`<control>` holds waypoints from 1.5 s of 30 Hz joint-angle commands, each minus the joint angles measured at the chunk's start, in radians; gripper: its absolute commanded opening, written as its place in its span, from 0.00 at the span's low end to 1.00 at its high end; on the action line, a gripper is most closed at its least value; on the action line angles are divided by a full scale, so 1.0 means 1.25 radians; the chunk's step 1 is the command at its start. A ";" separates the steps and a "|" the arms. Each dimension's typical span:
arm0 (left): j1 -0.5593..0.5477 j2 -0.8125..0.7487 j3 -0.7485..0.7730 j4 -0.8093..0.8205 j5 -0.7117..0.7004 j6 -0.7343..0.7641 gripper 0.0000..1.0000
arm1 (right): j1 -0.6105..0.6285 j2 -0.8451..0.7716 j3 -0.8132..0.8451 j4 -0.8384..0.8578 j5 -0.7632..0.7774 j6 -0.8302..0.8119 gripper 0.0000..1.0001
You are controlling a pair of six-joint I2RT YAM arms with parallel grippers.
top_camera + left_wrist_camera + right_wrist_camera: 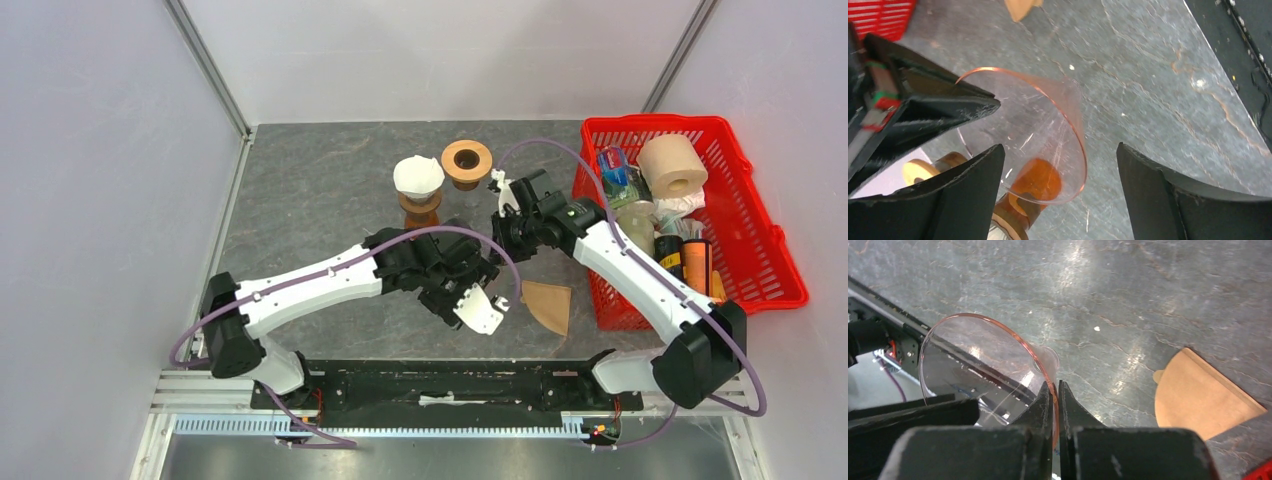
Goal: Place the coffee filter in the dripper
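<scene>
Grey table (pixel 320 200): brown filter (pixel 548 304), red basket (pixel 770 270), wooden stand (pixel 466 162), filter-topped stand (pixel 420 205).

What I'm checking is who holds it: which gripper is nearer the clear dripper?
Right. The right gripper is clamped on the dripper's rim; the left gripper is open, facing it without gripping.

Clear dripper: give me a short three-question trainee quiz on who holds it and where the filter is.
1. True or false: the right gripper pinches the rim of the clear dripper.
2. The brown filter lies: A) in the basket; B) flat on the table; C) inside the dripper.
3. Fill in: the left gripper is ____ (open/shut).
Key: 1 true; 2 B; 3 open.
</scene>
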 commanded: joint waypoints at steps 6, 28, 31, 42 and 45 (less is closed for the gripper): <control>0.026 -0.227 -0.176 0.406 0.017 -0.363 0.91 | -0.089 -0.115 0.041 0.029 0.096 0.053 0.00; 0.576 -0.329 -0.230 0.686 -0.225 -1.242 1.00 | -0.210 0.383 0.627 0.139 0.104 0.046 0.00; 0.615 -0.241 -0.143 0.681 -0.132 -1.254 1.00 | -0.210 0.454 0.715 0.120 0.111 0.028 0.00; 0.629 0.062 0.089 0.764 0.163 -1.265 0.99 | -0.212 0.542 0.786 0.090 0.095 0.010 0.00; 0.628 0.129 0.123 0.803 0.202 -1.293 0.99 | -0.213 0.551 0.784 0.089 0.085 0.012 0.00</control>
